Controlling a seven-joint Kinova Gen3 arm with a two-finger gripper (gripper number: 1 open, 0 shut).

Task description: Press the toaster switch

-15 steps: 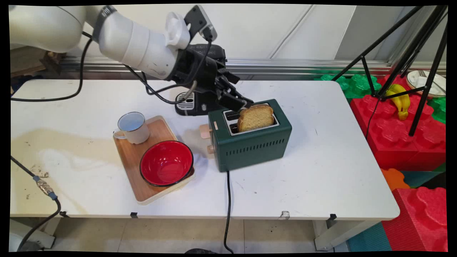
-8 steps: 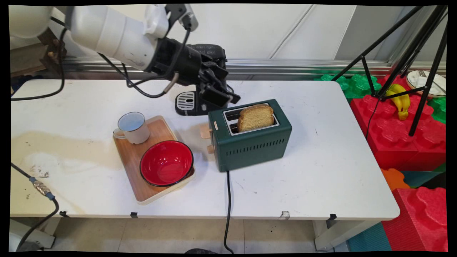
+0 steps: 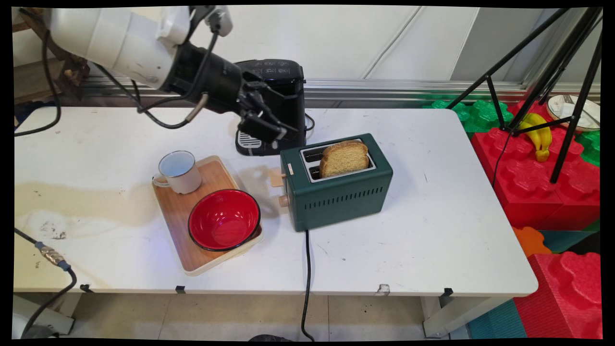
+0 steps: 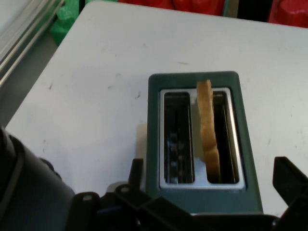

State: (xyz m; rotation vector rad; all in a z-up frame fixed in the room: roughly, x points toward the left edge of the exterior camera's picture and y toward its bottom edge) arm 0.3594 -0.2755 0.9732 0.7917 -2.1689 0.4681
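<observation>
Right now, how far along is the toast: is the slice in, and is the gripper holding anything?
Done: the bread slice stands in one slot of the toaster, sticking up; the other slot is empty. In hand: nothing. The gripper is open, clear of the toaster, by the coffee machine. Left: the bowl on the tray is empty.

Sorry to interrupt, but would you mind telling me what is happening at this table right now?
The arm's hand is open and holds nothing, hanging in front of the black coffee machine, just left of the green toaster. A slice of bread stands in the toaster's near slot; the other is empty. A red bowl and a mug sit on a wooden tray.
</observation>
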